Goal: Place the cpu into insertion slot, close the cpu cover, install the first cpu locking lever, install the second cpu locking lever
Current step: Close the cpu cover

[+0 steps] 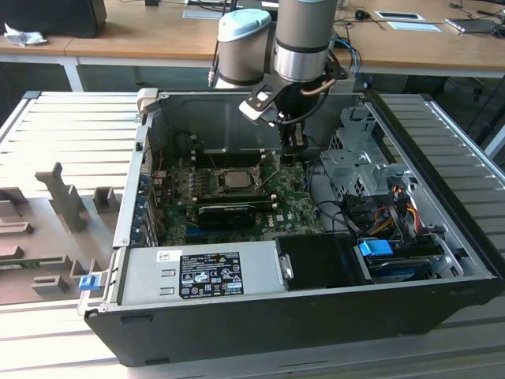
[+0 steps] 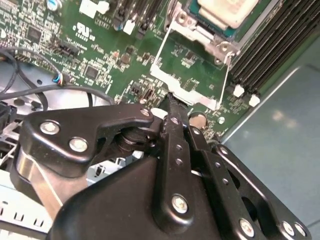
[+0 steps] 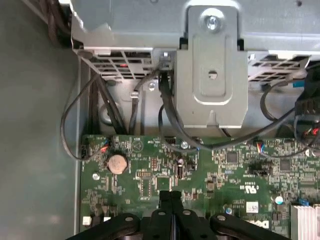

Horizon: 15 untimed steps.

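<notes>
The cpu (image 1: 234, 178) lies flat with its silver top up in the insertion slot (image 1: 217, 180) on the green board; in the second wrist view the cpu (image 2: 227, 10) is framed by the insertion slot's metal rim (image 2: 205, 37). The cpu cover (image 2: 185, 86) is swung open, away from the slot, and the board shows through its window. My gripper (image 1: 293, 150) hangs over the board on the exterior view's right of the slot. Its fingers are shut with nothing visible between them in both wrist views (image 2: 171, 102) (image 3: 170, 196). The tips are right at the cover's free edge; contact is unclear.
Case walls surround the board. A long black block (image 1: 229, 212) lies in front of the slot, with the power supply (image 1: 201, 272) nearer the front. A drive cage (image 1: 355, 158) and cables (image 1: 379, 205) crowd the right. Memory slots (image 2: 270, 45) flank the socket. A metal bracket (image 3: 212, 75) overhangs the board's edge.
</notes>
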Motion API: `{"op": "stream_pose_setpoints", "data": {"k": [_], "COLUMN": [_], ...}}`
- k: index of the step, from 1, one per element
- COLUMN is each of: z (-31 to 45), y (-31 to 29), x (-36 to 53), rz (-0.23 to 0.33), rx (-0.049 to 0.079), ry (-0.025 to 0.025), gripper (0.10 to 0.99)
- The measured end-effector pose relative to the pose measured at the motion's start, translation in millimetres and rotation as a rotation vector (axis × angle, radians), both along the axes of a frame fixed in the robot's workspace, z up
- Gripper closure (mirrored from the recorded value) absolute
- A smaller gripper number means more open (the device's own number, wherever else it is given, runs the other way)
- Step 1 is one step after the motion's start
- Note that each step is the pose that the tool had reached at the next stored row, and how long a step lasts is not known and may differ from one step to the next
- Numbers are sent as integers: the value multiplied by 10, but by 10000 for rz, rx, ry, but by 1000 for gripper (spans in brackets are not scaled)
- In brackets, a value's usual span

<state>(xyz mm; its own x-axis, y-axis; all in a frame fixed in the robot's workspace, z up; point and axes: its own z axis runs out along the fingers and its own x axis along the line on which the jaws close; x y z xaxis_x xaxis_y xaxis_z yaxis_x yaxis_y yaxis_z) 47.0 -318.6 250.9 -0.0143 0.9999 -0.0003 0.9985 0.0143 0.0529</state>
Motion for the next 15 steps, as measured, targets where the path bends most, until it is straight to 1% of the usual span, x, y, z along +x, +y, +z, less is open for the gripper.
{"op": "stream_pose_setpoints", "data": {"k": [3, 6, 12, 15], "z": [-1, -4, -4, -4], "y": [1, 1, 1, 1], "x": [-28, -98, -128, -200], "rz": [21, 21, 21, 21], "rx": [1, 1, 1, 1], "ry": [0, 0, -1, 0], "gripper": [980, 980, 980, 980]}}
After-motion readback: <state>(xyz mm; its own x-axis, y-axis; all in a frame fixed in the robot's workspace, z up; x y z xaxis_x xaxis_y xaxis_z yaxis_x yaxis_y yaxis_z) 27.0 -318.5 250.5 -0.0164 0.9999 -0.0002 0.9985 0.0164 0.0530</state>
